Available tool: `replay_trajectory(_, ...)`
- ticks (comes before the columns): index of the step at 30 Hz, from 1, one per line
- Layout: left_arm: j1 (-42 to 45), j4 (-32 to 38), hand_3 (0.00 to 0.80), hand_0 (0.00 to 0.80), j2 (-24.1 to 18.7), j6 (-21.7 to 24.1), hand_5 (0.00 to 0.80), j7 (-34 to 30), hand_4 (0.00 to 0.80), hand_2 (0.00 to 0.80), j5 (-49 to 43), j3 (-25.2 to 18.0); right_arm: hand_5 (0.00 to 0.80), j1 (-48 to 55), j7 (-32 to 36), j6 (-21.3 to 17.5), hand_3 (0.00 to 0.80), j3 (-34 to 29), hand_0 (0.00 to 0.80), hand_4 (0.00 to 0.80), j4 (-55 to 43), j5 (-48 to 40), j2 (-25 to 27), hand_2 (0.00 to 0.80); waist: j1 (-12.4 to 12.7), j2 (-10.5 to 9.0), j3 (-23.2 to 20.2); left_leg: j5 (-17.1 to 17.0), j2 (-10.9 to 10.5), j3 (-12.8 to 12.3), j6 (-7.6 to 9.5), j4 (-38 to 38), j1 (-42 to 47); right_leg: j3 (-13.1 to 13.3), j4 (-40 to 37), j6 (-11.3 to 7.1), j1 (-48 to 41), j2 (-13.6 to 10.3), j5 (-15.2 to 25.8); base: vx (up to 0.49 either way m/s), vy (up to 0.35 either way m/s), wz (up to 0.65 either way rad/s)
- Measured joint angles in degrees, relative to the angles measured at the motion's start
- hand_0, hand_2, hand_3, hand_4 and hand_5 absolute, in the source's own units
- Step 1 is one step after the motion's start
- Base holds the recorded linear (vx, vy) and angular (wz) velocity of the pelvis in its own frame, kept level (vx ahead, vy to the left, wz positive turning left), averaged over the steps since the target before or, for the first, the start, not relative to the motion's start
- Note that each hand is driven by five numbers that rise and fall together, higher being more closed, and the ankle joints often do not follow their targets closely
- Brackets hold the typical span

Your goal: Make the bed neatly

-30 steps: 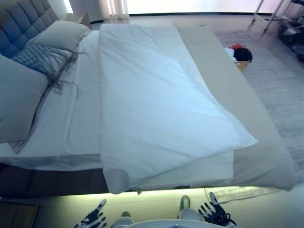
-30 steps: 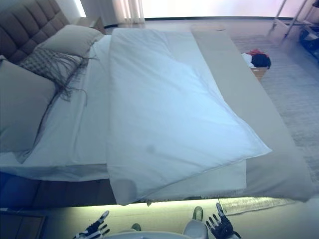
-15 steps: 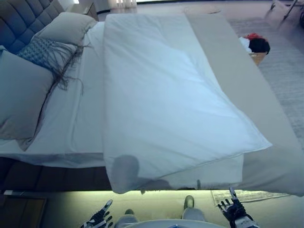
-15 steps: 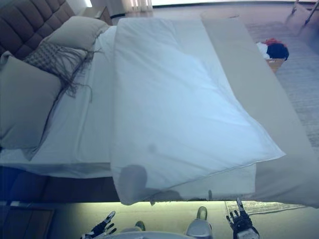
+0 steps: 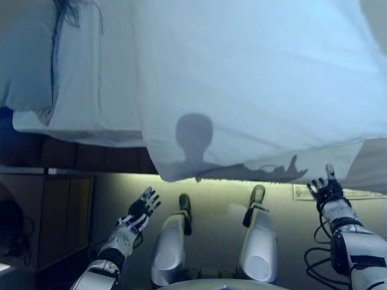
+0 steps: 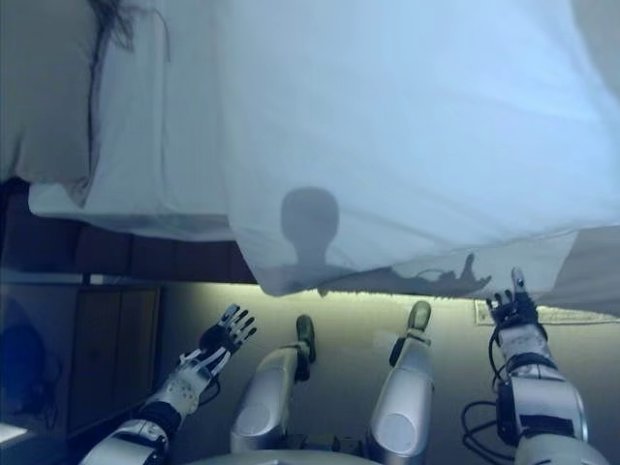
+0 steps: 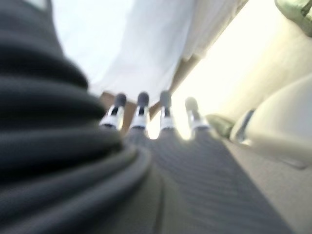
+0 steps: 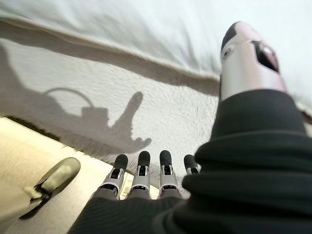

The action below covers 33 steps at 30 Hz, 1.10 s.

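A white duvet (image 5: 254, 78) lies across the bed and its near edge hangs over the side facing me. It also shows in the right wrist view (image 8: 126, 24). A white sheet (image 5: 91, 90) shows to its left and a beige blanket (image 5: 372, 166) under it at the right. My left hand (image 5: 140, 209) is open, low over the floor, short of the bed's edge. My right hand (image 5: 326, 188) is open, fingers spread, just below the hanging duvet edge and apart from it. Both hands hold nothing.
A grey pillow (image 5: 24, 54) lies at the head of the bed on the left. A wooden nightstand (image 5: 45, 217) stands at the lower left beside the bed. A lit strip of floor (image 5: 211, 187) runs along the bed's base.
The camera has tilted down and come closer to the bed. The right arm has reached forward toward the bed's edge, the right hand nearest the hanging duvet.
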<state>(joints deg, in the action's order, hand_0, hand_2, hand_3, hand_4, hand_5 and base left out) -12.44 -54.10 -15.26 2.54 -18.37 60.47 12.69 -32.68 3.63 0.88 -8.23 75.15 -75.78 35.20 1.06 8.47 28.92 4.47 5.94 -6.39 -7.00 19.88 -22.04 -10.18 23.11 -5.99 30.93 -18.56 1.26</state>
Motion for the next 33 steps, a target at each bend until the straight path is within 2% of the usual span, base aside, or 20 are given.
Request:
replay_trajectory(3, 0.2, 3.8, 0.000, 0.000, -0.7, 0.3, 0.000, 1.0, 0.000, 0.000, 2.8, 2.3, 0.000, -2.6, 0.6, 0.2, 0.000, 0.1, 0.000, 0.000, -0.3, -0.8, 1.8, 0.000, 0.3, 0.68, 0.6, 1.0, 0.2, 0.5, -0.21, 3.9, -5.9, 1.0, 3.2, 0.69, 6.1, 0.0, -0.7, -0.070, -0.017, -0.03)
replay_trajectory(5, 0.1, 6.2, 0.000, 0.000, -1.2, 0.8, 0.000, 2.3, 0.000, 0.000, 5.2, 3.2, 0.000, -3.5, 1.5, 0.3, 0.000, 0.4, 0.000, 0.000, -0.9, -1.1, 3.9, 0.000, 1.4, 1.01, 0.8, 1.6, 0.5, 0.4, -0.36, 6.4, -9.3, 1.8, 5.7, 1.14, 9.9, 0.0, -1.1, -0.011, -0.016, -0.04)
replay_trajectory(10, 2.1, 12.0, 0.000, 0.000, -2.9, 3.9, 0.000, 4.5, 0.000, 0.000, 12.0, 4.1, 0.000, -7.2, 1.8, 0.4, 0.000, 2.6, 0.000, 0.000, -1.7, -1.2, 7.8, 0.000, 2.3, 1.22, 0.7, 3.6, 0.9, 0.9, -0.27, 11.7, -15.4, 2.3, 11.1, 1.72, 15.9, -0.7, -3.1, 0.020, -0.024, 0.05)
replay_trajectory(16, 5.5, 14.7, 0.000, 0.000, -4.4, 6.1, 0.000, 4.7, 0.000, 0.000, 15.3, 4.0, 0.000, -11.6, 1.8, 0.5, 0.000, 4.7, 0.000, 0.000, -4.2, -0.1, 10.6, 0.000, 4.2, 1.28, 0.7, 6.1, 2.0, 2.2, -0.73, 18.3, -20.0, 2.6, 17.3, 2.42, 20.0, -0.8, -5.7, -0.004, -0.038, 0.02)
replay_trajectory(20, 8.3, 14.7, 0.000, 0.000, -4.5, 6.5, 0.000, 3.8, 0.000, 0.000, 15.3, 3.9, 0.000, -13.5, 1.9, 0.7, 0.000, 6.5, 0.000, 0.000, -5.3, 1.0, 11.3, 0.000, 5.3, 1.27, 0.7, 7.3, 2.2, 3.4, -0.94, 21.1, -21.1, 2.5, 20.6, 2.67, 20.8, -0.9, -7.5, 0.011, -0.019, 0.07)
replay_trajectory(23, 10.3, 15.0, 0.000, 0.000, -4.5, 6.6, 0.000, 2.6, 0.000, 0.000, 15.3, 3.1, 0.000, -13.5, 2.2, 2.3, 0.000, 7.1, 0.000, 0.000, -5.3, 1.6, 12.6, 0.000, 5.8, 1.26, 0.7, 7.6, 2.4, 3.6, -0.98, 21.8, -21.2, 2.4, 21.4, 2.80, 20.8, -0.9, -7.9, 0.006, -0.010, 0.00)
replay_trajectory(26, 11.0, 15.0, 0.000, 0.000, -4.5, 6.6, 0.000, 2.0, 0.000, 0.000, 15.3, 1.8, 0.000, -13.5, 3.3, 3.5, 0.000, 7.3, 0.000, 0.000, -5.3, 2.5, 13.6, 0.000, 5.8, 1.24, 0.7, 7.6, 2.4, 3.7, -0.98, 22.1, -21.2, 2.4, 21.8, 2.90, 20.8, -1.0, -8.1, 0.000, 0.000, 0.00)
replay_trajectory(33, 12.0, 14.9, 0.000, 0.000, -4.5, 5.5, 0.000, 0.1, 0.000, 0.000, 15.2, 1.5, 0.000, -13.2, 3.7, 4.1, 0.000, 8.2, 0.000, 0.000, -5.3, 5.0, 13.7, 0.000, 5.8, 1.16, 0.8, 7.6, 2.5, 3.8, -0.98, 21.3, -17.6, 2.1, 21.1, 2.97, 17.2, -0.8, -8.1, 0.022, 0.027, -0.02)
